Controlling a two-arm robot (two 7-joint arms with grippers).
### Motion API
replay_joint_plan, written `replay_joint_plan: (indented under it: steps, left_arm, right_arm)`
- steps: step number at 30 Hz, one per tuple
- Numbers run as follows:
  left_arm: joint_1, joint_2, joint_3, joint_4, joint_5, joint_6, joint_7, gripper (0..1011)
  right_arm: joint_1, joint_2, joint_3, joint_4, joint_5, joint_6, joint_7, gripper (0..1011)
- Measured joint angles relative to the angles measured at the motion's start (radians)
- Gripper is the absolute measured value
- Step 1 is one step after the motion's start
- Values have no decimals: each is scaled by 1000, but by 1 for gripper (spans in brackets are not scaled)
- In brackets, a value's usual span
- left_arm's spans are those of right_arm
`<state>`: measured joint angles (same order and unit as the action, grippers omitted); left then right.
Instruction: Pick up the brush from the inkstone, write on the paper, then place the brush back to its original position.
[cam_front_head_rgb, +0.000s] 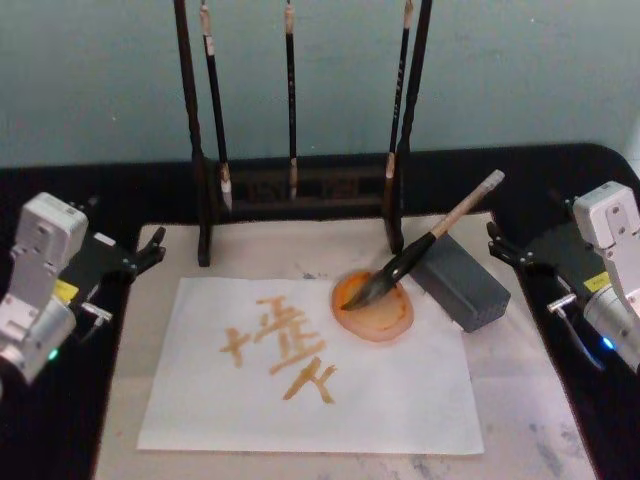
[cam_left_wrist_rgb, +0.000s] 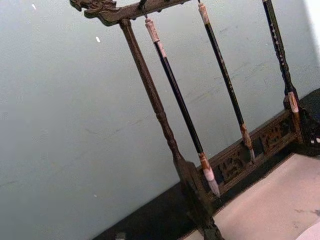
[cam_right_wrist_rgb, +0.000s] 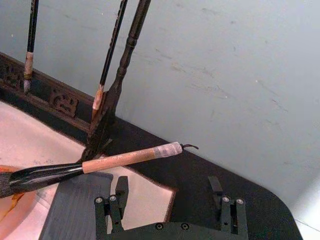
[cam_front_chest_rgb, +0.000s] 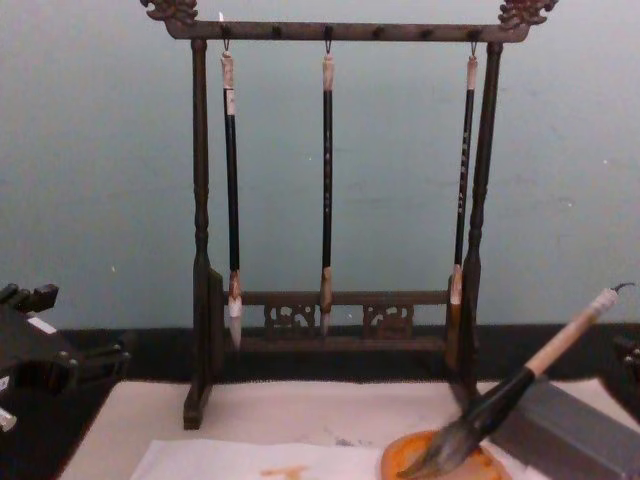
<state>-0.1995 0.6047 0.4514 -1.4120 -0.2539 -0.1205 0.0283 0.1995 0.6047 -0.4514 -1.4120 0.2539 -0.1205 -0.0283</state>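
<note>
The brush (cam_front_head_rgb: 420, 250) lies at a slant with its bushy bristles in the round orange inkstone (cam_front_head_rgb: 385, 322), while its pale handle rests on a grey box (cam_front_head_rgb: 465, 285). The white paper (cam_front_head_rgb: 380, 390) bears orange strokes left of the inkstone. My right gripper (cam_front_head_rgb: 505, 248) hovers open at the mat's right edge, just in front of the handle end. In the right wrist view its fingers (cam_right_wrist_rgb: 121, 192) stand wide apart near the brush (cam_right_wrist_rgb: 115, 161). My left gripper (cam_front_head_rgb: 140, 255) is open at the mat's left edge, far from the brush. In the chest view the brush (cam_front_chest_rgb: 500, 400) dips into the inkstone (cam_front_chest_rgb: 400, 462).
A dark wooden rack (cam_front_head_rgb: 300, 190) with three thin hanging brushes stands behind the paper on the black table. A beige mat (cam_front_head_rgb: 520, 380) lies under the paper, inkstone and box. The rack (cam_left_wrist_rgb: 150, 90) stands close before the left wrist.
</note>
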Motion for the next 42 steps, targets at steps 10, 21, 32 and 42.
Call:
replay_joint_plan:
  steps: [10,21,32,42]
  left_arm:
    - [0,0,0,0,0,0,0,1010]
    - [0,0,0,0,0,0,0,1010]
    - [0,0,0,0,0,0,0,1010]
    - [0,0,0,0,0,0,0,1010]
  right_arm:
    - [0,0,0,0,0,0,0,1000]
    - [-51,6,63,-52,122,18,87,1000]
    - [-123,-33,209,-104,477,140,274,1000]
    - [-109,-123,287,-16,726,242,354,1000]
